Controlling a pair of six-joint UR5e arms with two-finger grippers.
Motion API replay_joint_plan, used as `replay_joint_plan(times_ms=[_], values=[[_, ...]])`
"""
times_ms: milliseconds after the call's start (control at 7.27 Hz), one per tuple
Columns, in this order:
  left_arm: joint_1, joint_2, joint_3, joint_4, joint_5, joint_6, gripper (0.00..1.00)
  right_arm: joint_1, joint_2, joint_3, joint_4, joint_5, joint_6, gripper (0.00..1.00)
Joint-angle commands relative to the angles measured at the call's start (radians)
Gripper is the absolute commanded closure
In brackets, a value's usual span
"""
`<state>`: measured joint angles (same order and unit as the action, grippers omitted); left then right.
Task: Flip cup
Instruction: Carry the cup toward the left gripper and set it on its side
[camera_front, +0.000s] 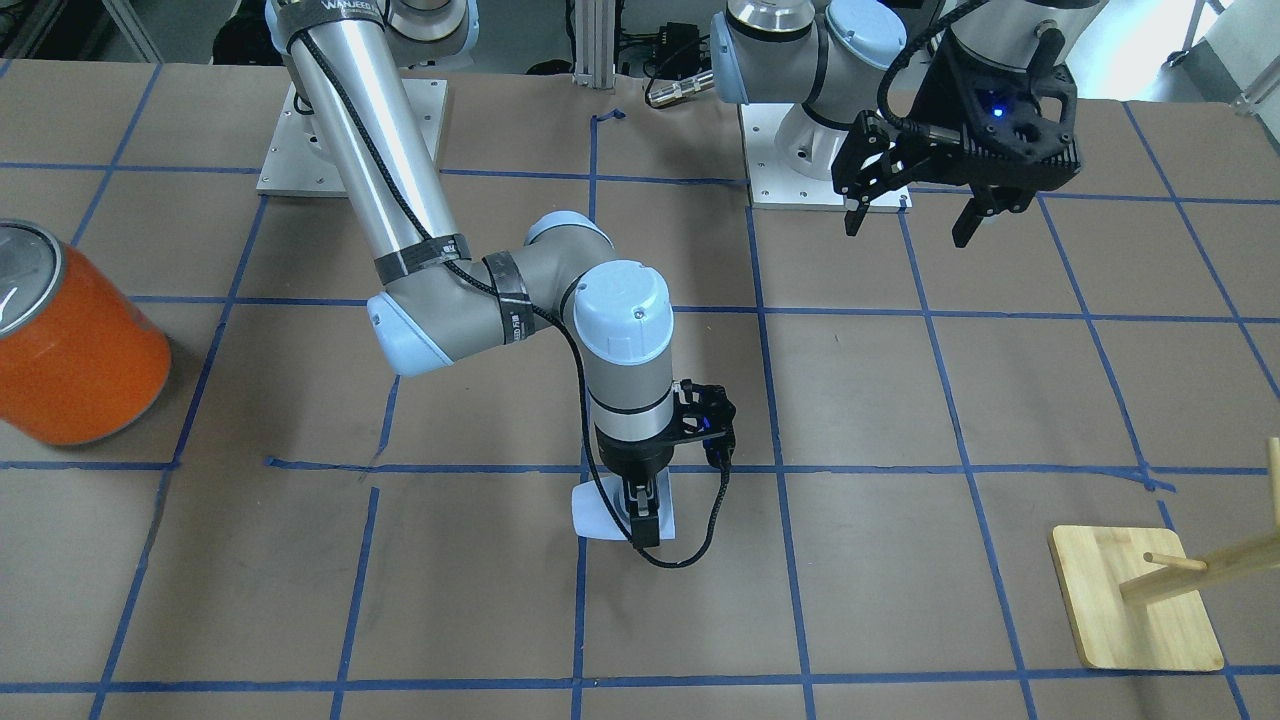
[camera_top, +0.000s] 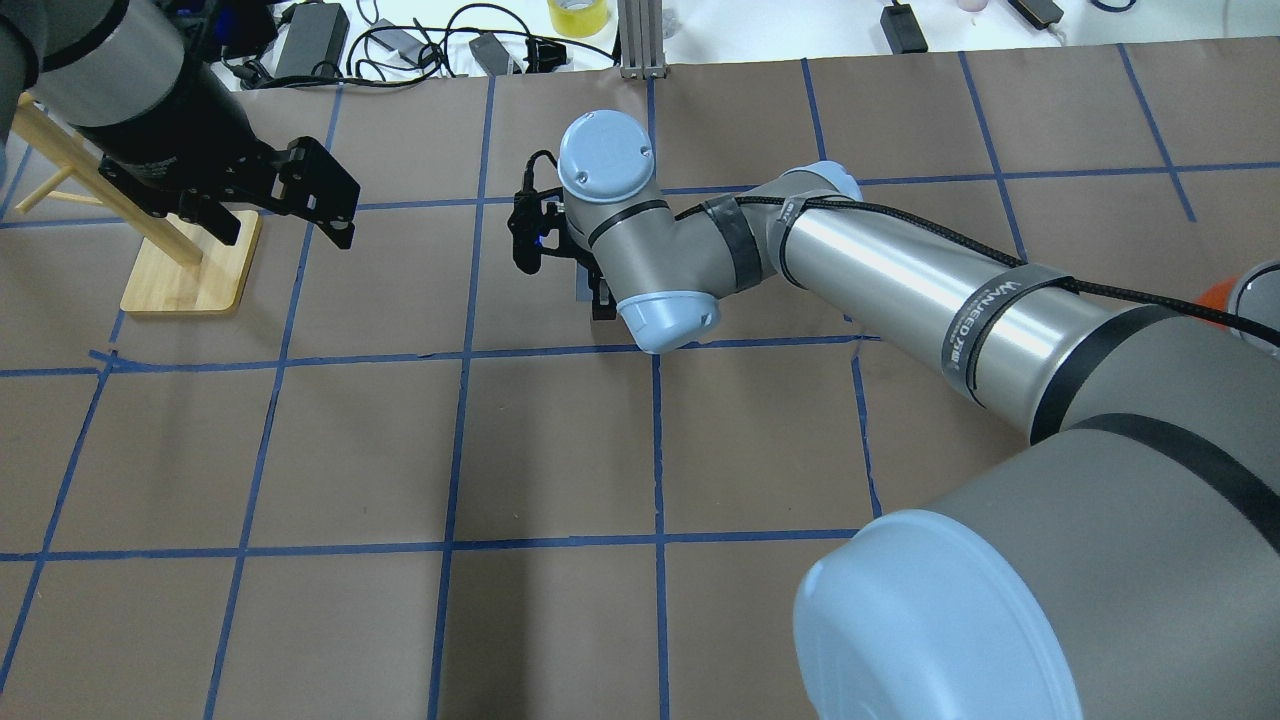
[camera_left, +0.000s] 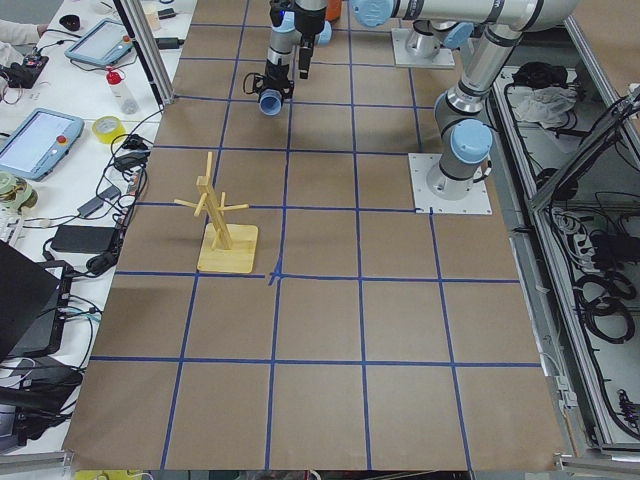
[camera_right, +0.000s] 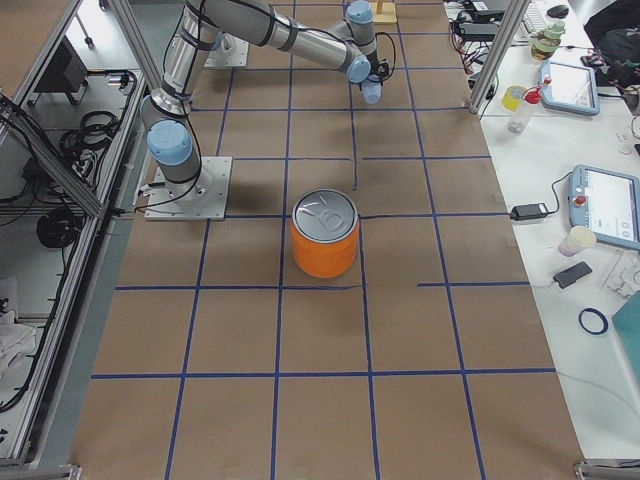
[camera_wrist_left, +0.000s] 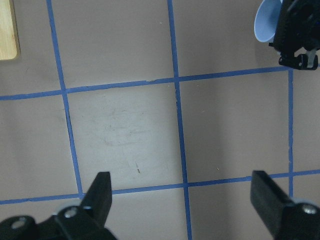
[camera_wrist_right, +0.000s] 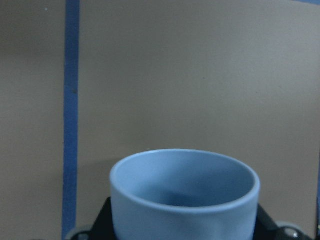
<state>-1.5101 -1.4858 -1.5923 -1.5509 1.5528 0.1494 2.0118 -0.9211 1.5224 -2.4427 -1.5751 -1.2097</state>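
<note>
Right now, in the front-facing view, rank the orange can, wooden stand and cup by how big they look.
1. orange can: largest, though cropped by the frame edge.
2. wooden stand: also cropped.
3. cup: smallest, partly behind fingers of the right gripper.

Silver tubes (camera_front: 355, 130), pale-blue joint caps (camera_front: 622, 300), grey elbows (camera_front: 540, 280) — black braided cable (camera_front: 385, 185) (strapped with tape).

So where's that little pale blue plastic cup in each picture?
Front-facing: small pale lavender-blue plastic cup lower centre.
Overhead: all but hidden under the right arm.
Left side: cup top, left of centre.
Right side: cup top, right of centre.
Left wrist: cup top-right corner.
Right wrist: cup bottom centre.
Landmark: the right claw gripping it.
</note>
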Motion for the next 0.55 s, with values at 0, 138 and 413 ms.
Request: replay_joint_plan(times_ms=[0,138,413], values=[[0.001,0.001,0.003,0.000,0.004,0.001,0.00,0.007,0.002,0.025,-0.001,0.010,-0.025,0.43],[0.001,-0.001,0.000,0.000,0.004,0.001,0.00,0.007,0.002,0.036,-0.001,0.010,-0.028,0.42],[-0.001,-0.001,-0.002,0.000,0.000,0.001,0.00,0.008,0.004,0.039,-0.002,0.018,-0.028,0.08]])
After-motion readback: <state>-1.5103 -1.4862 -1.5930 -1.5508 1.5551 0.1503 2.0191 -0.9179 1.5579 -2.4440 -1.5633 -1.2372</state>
